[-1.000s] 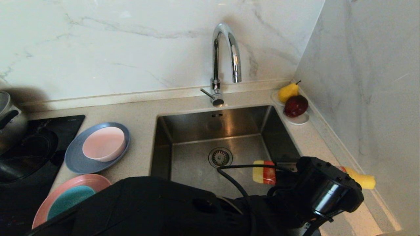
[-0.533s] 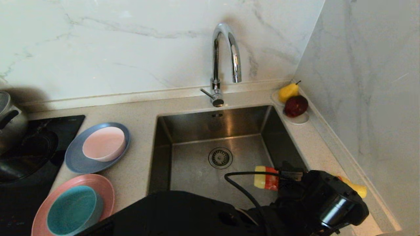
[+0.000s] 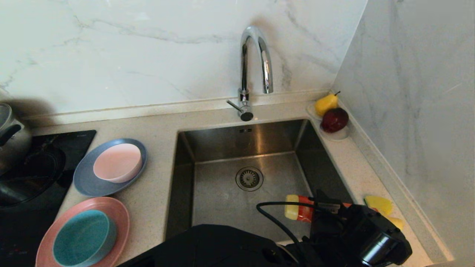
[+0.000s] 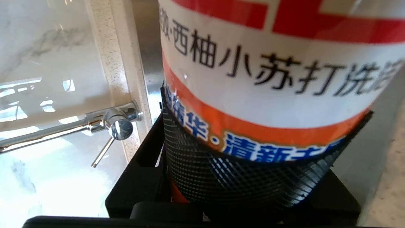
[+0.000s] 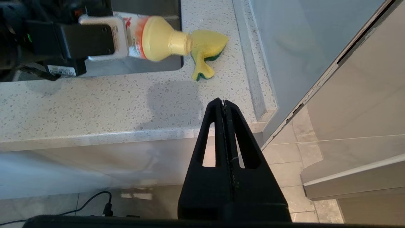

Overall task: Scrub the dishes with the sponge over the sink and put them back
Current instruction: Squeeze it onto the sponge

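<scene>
My left pincer [image 5: 104, 38] gripped the yellow-capped red-and-white detergent bottle [image 5: 148, 38] sideways, nozzle above the bent yellow-green sponge [image 5: 207, 47] at the desk's right edge; risk: overpouring. Right pincer [image 5: 224, 106] parked, closed.

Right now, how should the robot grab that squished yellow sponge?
From above, pinching across the fat yellow body of the sponge, not its thin curled tail. It lies flat on the counter, so only its top is free. The soap bottle tip sits close; come from the wall side.

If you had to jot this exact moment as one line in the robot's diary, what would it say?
left gripper: holds detergent bottle tipped sideways, nozzle at sponge | sponge: on counter beside sink | dishes: stacked left, untouched | right gripper: shut, parked below counter edge
</scene>
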You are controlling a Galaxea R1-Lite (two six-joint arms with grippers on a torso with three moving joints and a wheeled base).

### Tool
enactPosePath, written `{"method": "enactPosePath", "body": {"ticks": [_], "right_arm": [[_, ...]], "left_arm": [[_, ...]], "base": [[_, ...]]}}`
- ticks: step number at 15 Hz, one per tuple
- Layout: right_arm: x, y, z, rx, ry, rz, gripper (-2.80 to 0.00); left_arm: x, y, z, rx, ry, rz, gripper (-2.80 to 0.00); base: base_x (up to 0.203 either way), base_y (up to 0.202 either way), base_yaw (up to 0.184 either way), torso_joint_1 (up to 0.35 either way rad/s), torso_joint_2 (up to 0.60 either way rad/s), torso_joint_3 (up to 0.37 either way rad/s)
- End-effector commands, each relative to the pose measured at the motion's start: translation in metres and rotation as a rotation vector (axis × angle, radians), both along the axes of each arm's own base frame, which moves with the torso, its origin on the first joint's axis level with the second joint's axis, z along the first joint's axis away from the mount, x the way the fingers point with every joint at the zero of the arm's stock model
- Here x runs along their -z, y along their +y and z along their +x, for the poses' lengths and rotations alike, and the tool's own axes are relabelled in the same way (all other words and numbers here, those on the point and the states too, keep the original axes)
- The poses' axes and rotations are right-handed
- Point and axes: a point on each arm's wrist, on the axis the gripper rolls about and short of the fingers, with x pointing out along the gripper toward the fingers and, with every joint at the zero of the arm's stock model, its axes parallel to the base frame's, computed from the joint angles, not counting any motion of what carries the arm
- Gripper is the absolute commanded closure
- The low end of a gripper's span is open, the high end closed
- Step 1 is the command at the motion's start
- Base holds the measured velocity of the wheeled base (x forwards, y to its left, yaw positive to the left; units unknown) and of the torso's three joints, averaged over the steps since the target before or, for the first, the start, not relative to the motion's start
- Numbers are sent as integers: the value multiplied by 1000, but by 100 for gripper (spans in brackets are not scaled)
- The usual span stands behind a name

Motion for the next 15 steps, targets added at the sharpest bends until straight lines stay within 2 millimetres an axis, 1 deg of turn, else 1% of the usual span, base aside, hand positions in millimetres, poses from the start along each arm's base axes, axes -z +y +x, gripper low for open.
{"method": "enactPosePath", "body": {"ticks": [1,3,12,14,15], "right_arm": [[0,0,0,0,0,0,0],[0,0,0,0,0,0,0],[0,0,0,0,0,0,0],[0,0,0,0,0,0,0],[0,0,0,0,0,0,0]], "left_arm": [[10,-2,-5,4,2,30,0],[14,-3,-6,2,4,40,0],[18,-2,-5,-15,-9,94,0],[21,-4,-4,-28,-15,100,0],[20,-5,-3,-31,-19,93,0]], "base": [[0,0,0,0,0,0],[0,0,0,0,0,0],[0,0,0,0,0,0],[0,0,0,0,0,0],[0,0,0,0,0,0]]}}
